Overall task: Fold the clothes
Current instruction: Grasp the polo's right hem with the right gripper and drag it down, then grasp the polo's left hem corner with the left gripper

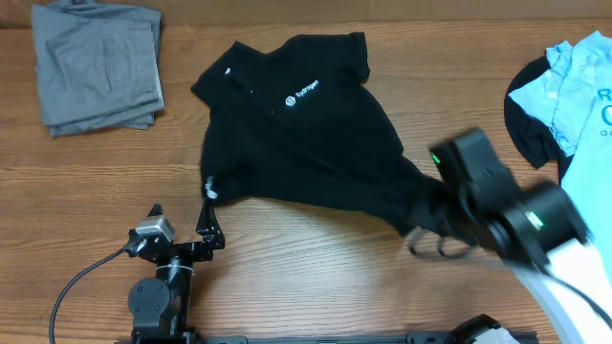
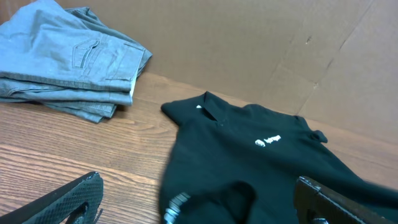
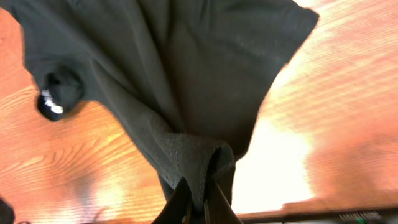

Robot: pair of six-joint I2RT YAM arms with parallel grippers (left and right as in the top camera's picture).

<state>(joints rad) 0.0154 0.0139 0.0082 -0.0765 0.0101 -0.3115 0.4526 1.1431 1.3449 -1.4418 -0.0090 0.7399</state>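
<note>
My right gripper [image 3: 198, 186] is pinched tight on a bunched edge of the black shirt [image 1: 306, 143]. The cloth stretches away from it across the table [image 1: 316, 277]. My left gripper [image 2: 198, 180] stands wide open and holds nothing, with the shirt's sleeve just ahead of it. Folded grey trousers [image 1: 96, 67] lie farther ahead to its left. A light blue T-shirt [image 1: 583, 76] lies beyond my right gripper.

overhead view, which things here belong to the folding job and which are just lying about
Job: black shirt, pinched by the right fingers; grey trousers; light blue t-shirt.
Lying about: cardboard wall; black cable.
</note>
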